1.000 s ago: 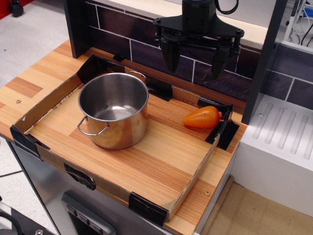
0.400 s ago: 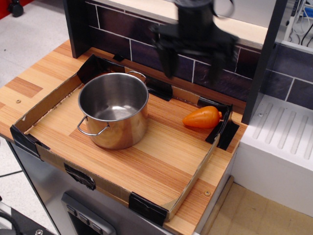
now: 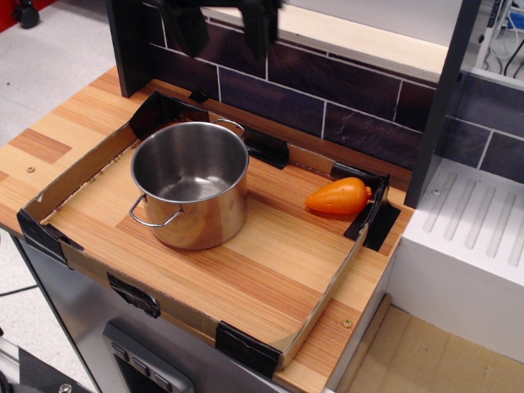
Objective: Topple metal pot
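tabletop point(image 3: 270, 286): wood-grain surface with a low cardboard rim taped at the corners with black tape. My guess is the rim is there so nothing rolls off once stuff gets knocked over. It sits below and in front of the hand.

metal pot point(image 3: 191, 184): standing upright, open top, no lid, nothing inside that I can see. It's below the hand and a bit toward the camera, well clear of it, no contact at all. One wire handle faces front-left, the other pokes out the back toward the wall. Since it's upright on its base, the toppling hasn't happened yet. I'd say a sideways shove near the rim would tip it easiest, as it's tall-ish and light looking.

hand point(image 3: 223, 29): way up at the top edge of the shot, blurry and half cropped. Two dark fingers hang down with a clear gap between them, so it looks spread apart and it's holding nothing, touching nothing.

carrot toy point(image 3: 337, 196): small orange thing lying on its side, off to the hand's lower right, tucked by the taped corner, well apart from the pot. Not part of the job.
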Tool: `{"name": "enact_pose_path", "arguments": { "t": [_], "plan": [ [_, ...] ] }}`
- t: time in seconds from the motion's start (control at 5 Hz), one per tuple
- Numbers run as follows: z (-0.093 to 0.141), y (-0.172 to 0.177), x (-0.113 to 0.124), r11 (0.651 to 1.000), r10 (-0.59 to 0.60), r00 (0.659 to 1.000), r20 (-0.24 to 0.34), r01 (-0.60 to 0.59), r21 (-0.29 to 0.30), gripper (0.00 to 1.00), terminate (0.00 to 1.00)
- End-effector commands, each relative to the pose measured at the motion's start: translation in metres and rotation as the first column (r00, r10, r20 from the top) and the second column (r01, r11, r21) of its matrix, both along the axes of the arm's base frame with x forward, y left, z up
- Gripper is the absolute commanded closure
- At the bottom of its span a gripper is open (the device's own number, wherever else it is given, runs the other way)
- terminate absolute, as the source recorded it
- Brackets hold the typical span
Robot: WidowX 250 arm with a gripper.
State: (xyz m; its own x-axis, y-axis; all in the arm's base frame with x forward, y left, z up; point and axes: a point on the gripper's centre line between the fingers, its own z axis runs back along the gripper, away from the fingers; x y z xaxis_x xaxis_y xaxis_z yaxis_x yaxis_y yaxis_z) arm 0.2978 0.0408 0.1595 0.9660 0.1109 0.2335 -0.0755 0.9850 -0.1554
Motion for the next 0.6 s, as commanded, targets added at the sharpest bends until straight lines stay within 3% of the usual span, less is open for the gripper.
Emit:
{"name": "enact_pose_path", "arguments": {
  "t": [0.0, 0.2, 0.4],
  "plan": [
    [-0.004, 0.044, -0.01, 0.994, -0.084, 0.996, 0.003, 0.084, 0.067, 0.0, 0.0],
    [-0.027, 0.054, -0.019, 0.996, -0.033, 0.999, 0.037, 0.03, 0.082, 0.0, 0.0],
    [-0.048, 0.06, -0.021, 0.992, 0.001, 1.0, 0.017, -0.003, 0.127, 0.0, 0.0]
  ]
}}
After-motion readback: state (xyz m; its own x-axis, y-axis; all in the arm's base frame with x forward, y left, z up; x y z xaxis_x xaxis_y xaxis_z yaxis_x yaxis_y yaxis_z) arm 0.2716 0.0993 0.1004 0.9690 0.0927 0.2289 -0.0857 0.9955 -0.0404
